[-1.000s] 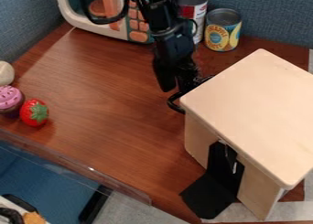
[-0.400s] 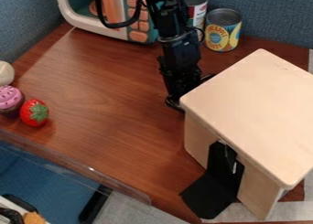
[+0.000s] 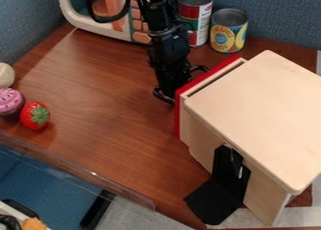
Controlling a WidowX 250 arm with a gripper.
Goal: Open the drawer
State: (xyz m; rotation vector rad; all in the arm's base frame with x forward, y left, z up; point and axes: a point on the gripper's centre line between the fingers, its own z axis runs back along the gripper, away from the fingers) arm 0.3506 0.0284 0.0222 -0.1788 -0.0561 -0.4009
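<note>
One red-fronted drawer point(image 3: 216, 71), partly open

It juts slightly from the wooden box point(image 3: 263, 111) on the worktop point(image 3: 100, 97). My claw point(image 3: 182, 83) is beside the red front, its fingers spread wide; I can't tell whether they have hold of anything, as the pull side is hard to see. Two cans point(image 3: 195, 18) stand behind, near the toy microwave point(image 3: 100, 27).

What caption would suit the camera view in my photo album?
A black robot gripper at the red front of a slightly open drawer in a pale wooden box.
</note>
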